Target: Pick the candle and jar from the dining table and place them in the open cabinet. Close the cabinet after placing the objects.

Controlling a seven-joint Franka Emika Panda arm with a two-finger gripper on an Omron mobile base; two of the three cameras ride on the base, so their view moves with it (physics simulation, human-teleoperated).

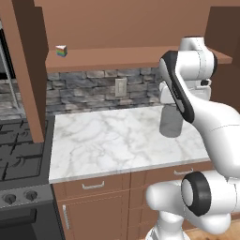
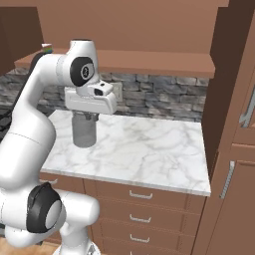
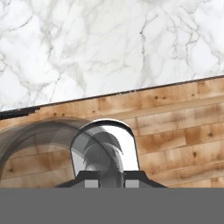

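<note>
The end effector (image 2: 84,118) is clenched on the jar (image 2: 83,130), apparently held just above the marble worktop (image 2: 144,149) — the carry step is in hand — and next it needs lifting to the cabinet's shelf (image 2: 149,62) above.

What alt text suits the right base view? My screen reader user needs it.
A white robot arm's fingers hold a grey translucent cylindrical jar above a white grey-veined marble counter, under a brown wooden shelf.
</note>
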